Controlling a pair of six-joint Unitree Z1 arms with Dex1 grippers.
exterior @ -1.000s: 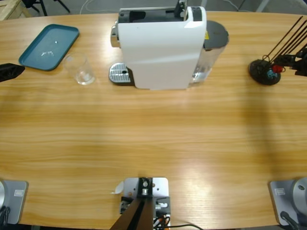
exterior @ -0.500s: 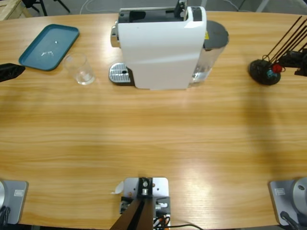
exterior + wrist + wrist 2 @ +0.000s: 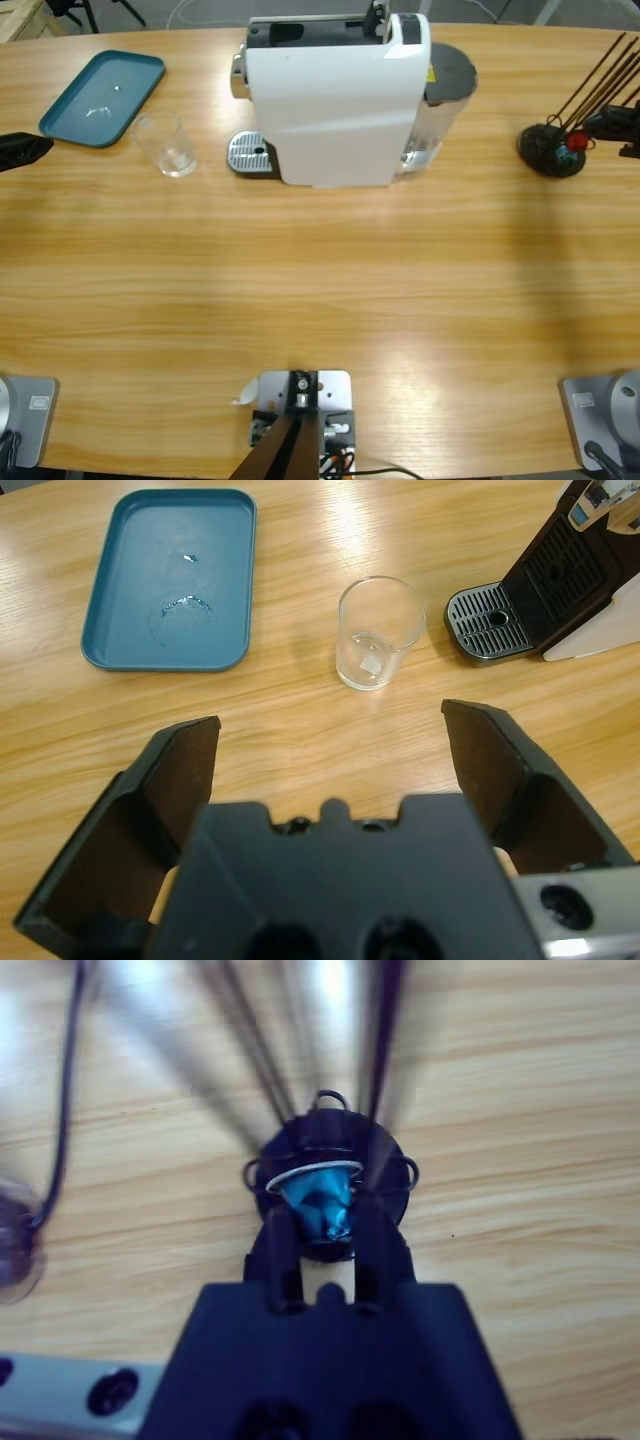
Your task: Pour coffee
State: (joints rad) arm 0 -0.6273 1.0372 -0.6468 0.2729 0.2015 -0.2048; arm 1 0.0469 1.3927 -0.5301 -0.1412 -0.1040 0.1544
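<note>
The right gripper (image 3: 328, 1222) pinches what looks like a blue capsule (image 3: 322, 1200) at the rack (image 3: 551, 150), three o'clock; next, lift it clear. The left gripper (image 3: 330, 742) waits wide apart.

Glossy varnished wood table (image 3: 320, 290), clear glass tumbler (image 3: 378, 632), matt teal plastic tray (image 3: 130, 590), glossy white plastic machine (image 3: 335, 100).

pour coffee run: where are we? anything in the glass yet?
Done: nothing visible; the glass stands beside the drip grate, not on it, essentially empty. In hand: right gripper is closed on a blue capsule at the black rack; left gripper hangs open short of the glass. Left: load the capsule, place the glass, brew, pour.
</note>
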